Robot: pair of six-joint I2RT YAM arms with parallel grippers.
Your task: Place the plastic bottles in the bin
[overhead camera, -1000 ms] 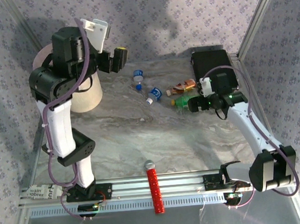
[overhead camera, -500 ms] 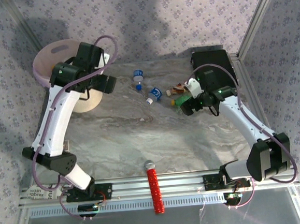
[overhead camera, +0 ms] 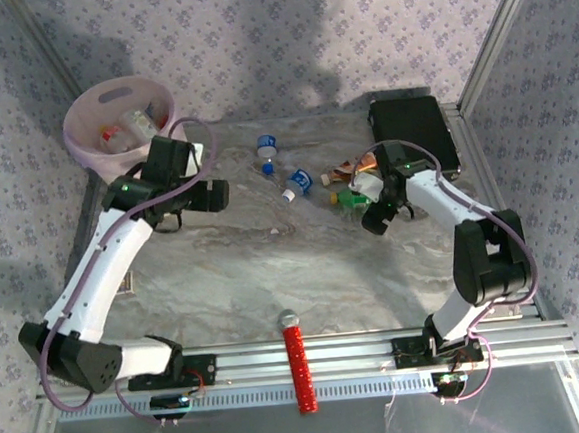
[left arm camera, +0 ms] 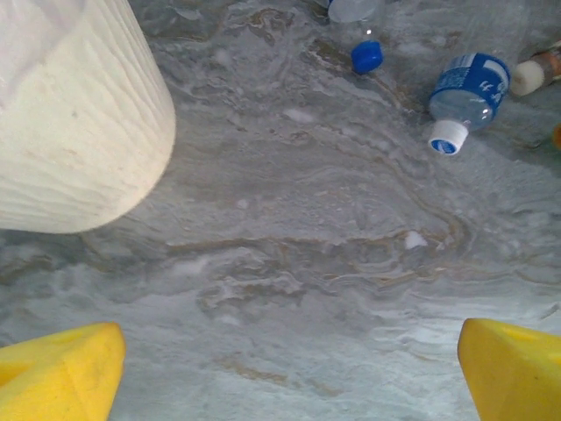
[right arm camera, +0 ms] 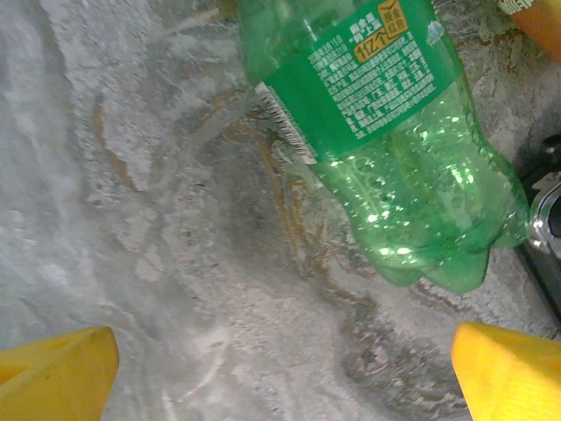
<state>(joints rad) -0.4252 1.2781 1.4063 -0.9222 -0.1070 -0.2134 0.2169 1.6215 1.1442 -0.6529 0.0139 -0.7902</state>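
The pale pink bin [overhead camera: 89, 120] stands at the back left with a few bottles [overhead camera: 140, 123] inside. On the table lie a clear bottle with a blue cap [overhead camera: 266, 148], a blue-labelled bottle [overhead camera: 297, 183], a brownish-orange bottle [overhead camera: 352, 167] and a green bottle [overhead camera: 349, 198]. My left gripper [overhead camera: 214, 194] hangs open just right of the bin, nothing between its yellow fingertips [left arm camera: 57, 373]. My right gripper [overhead camera: 374, 216] is open over the base of the green bottle [right arm camera: 386, 132], which lies ahead of its fingertips [right arm camera: 508, 377], untouched.
A flat black case [overhead camera: 413, 131] lies at the back right beside the green bottle. A red ribbed cylinder [overhead camera: 299, 366] rests across the front rail. The bin's cream wall [left arm camera: 79, 132] stands close on the left of my left gripper. Bare marbled table spans the middle.
My left arm has swung down from above the bin to the table right of it. My right gripper has shifted left and lower over the green bottle's base.
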